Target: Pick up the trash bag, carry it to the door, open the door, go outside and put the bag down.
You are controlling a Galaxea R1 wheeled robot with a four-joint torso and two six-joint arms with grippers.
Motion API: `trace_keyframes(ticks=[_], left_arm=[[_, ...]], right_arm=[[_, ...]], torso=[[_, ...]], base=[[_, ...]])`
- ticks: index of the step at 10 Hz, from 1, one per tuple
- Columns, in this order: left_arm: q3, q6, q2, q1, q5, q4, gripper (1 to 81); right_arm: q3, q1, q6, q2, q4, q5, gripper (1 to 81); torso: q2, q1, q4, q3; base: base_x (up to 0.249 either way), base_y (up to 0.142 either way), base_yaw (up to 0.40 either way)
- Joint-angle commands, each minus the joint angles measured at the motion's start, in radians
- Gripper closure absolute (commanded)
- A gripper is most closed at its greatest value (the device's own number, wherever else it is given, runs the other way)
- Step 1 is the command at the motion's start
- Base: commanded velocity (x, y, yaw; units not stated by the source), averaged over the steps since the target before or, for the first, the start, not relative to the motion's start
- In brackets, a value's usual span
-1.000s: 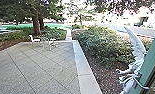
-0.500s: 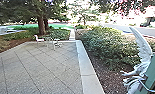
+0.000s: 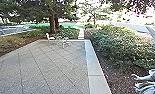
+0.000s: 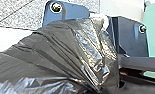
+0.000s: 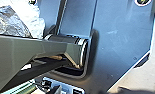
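Head view: paving (image 3: 55,66) is extending toward a chair (image 3: 50,38); shrubs (image 3: 120,46) are growing alongside. Left wrist view: the trash bag (image 4: 55,47) is overlapping the robot's plate (image 4: 133,37); whether the left gripper is grasping it is indeterminable. Right wrist view: a jointed bar (image 5: 18,48) is crossing; the right gripper's state is eluding determination.

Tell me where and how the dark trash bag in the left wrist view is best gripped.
I'd take the trash bag by its bunched folds, where the creases draw together into a narrower, thicker gather; the broad, smoother part looks slack. The pincer should probably come from the side facing the wrist camera, since the robot's dark plate backs the bag.
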Motion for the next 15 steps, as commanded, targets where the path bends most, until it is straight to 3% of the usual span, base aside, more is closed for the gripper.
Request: trace_keyframes(ticks=[1,3,4,5,8,10,11,12,15], left_arm=[[0.092,0.002,-0.085,-0.089,0.058,-0.025,81.1],[0.220,0.002,-0.179,-0.123,0.058,-0.034,81.1],[0.264,0.000,-0.225,-0.149,0.066,-0.053,81.1],[0.308,0.000,-0.274,-0.178,0.070,-0.083,81.1],[0.453,0.000,-0.435,-0.302,0.124,-0.189,81.1],[0.453,0.000,-0.469,-0.389,0.188,-0.238,81.1],[0.435,-0.001,-0.475,-0.443,0.228,-0.264,81.1],[0.407,-0.001,-0.477,-0.494,0.276,-0.292,81.1],[0.321,-0.004,-0.449,-0.624,0.398,-0.324,81.1]], right_arm=[[0.194,0.047,-0.013,-0.084,-0.012,-0.066,1.0],[0.400,0.056,-0.007,-0.219,-0.004,-0.065,1.0],[0.436,0.056,-0.005,-0.248,-0.002,-0.063,1.0],[0.436,0.055,-0.005,-0.251,-0.002,-0.063,1.0],[0.427,0.052,-0.005,-0.245,-0.004,-0.063,1.0],[0.406,0.050,-0.005,-0.233,-0.004,-0.063,1.0],[0.386,0.051,-0.005,-0.219,-0.005,-0.063,1.0],[0.370,0.052,-0.005,-0.206,-0.008,-0.063,1.0],[0.361,0.050,-0.007,-0.194,-0.010,-0.065,1.0]], torso=[[0.000,0.000,0.000,0.000],[0.000,0.000,-0.001,0.000],[0.000,0.000,-0.001,-0.035],[0.000,0.000,-0.001,-0.080],[0.000,0.000,-0.001,-0.154],[0.000,0.000,-0.001,-0.216],[0.001,0.000,-0.001,-0.337],[0.001,0.000,-0.001,-0.280],[0.002,0.001,-0.001,-0.384]], base=[[0.000,0.000,0.000],[0.000,0.000,0.000],[0.000,0.000,0.000],[0.000,0.000,0.000],[0.000,0.000,0.000],[0.000,0.000,0.000],[0.000,0.000,0.000],[0.000,0.000,0.000],[0.000,0.000,0.000]])
